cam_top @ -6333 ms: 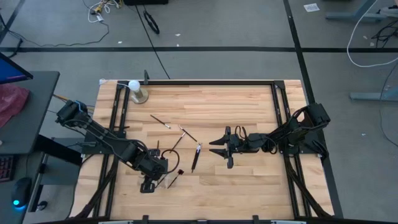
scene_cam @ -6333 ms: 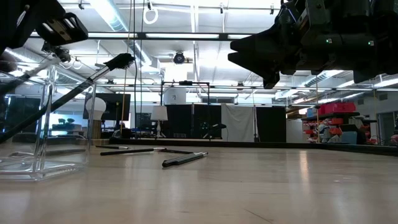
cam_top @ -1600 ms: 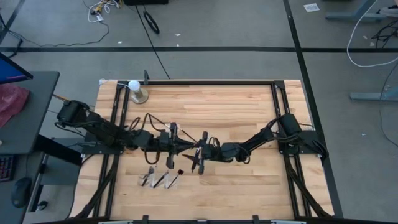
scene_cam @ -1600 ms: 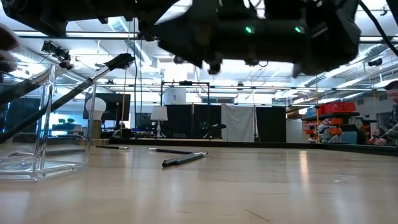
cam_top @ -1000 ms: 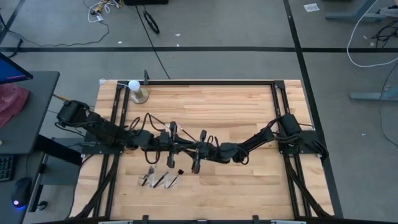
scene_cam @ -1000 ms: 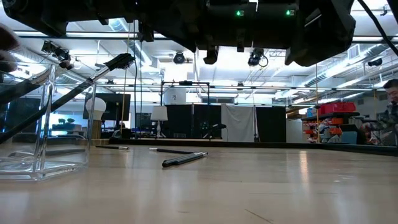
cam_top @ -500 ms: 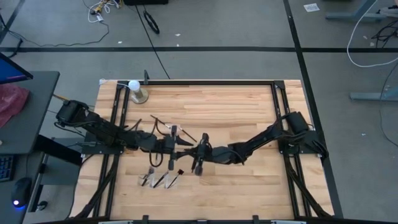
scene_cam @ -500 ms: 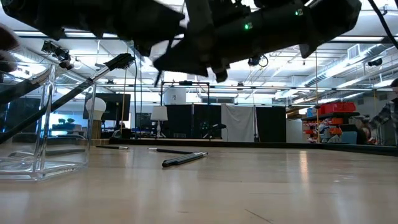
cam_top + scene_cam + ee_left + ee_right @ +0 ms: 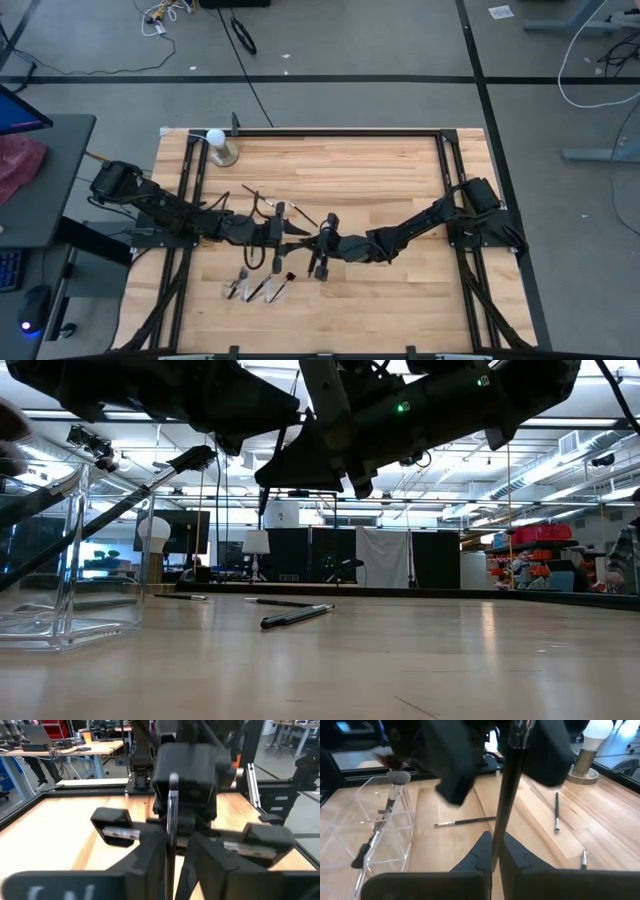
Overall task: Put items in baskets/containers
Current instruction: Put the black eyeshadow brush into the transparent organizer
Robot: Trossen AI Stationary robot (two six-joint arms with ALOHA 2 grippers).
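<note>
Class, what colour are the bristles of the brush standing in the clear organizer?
Grey, on the brush; right wrist view shows it best.

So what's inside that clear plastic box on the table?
The clear organizer holds a few makeup brushes leaning out over its rim, bristles up. An exact count is possible: from above, three brushes show through the see-through walls.

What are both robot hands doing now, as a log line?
left gripper: closing on silver-ferruled brush | right gripper: shut on dark brush | place: mid-table, facing | organizer: holds brushes
</note>
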